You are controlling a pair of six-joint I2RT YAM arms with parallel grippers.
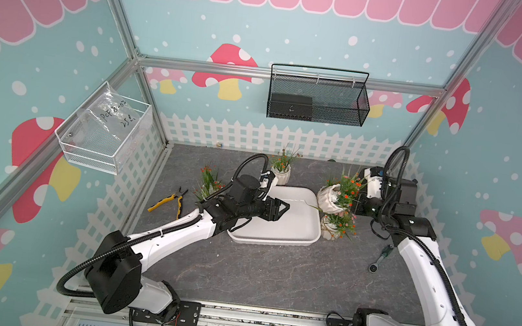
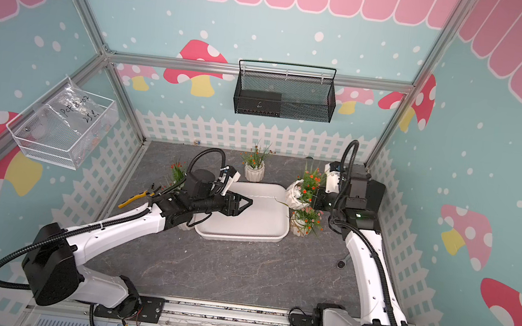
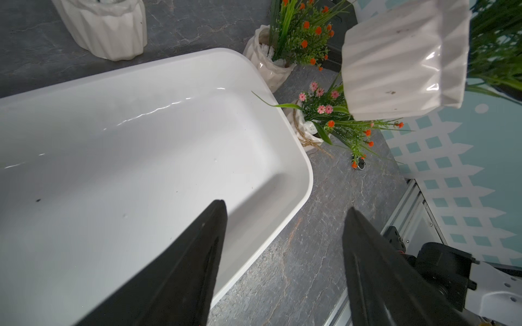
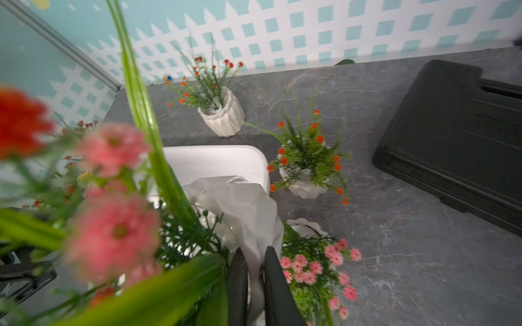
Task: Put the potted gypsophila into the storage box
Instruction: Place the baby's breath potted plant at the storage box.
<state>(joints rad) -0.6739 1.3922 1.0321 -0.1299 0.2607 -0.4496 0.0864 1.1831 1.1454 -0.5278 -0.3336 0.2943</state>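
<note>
Holding a tilted pot (image 4: 245,209) by its rim, right gripper (image 4: 255,254) pinched shut on it just beside the box (image 1: 286,221), I should level it before lowering; left gripper (image 3: 285,205) hangs part-open, empty, above the box.

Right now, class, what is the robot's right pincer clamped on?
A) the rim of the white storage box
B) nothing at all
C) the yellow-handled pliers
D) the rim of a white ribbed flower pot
D: in the right wrist view the right pincer is shut with the white rim of one potted gypsophila pinched between its two black fingers.
</note>
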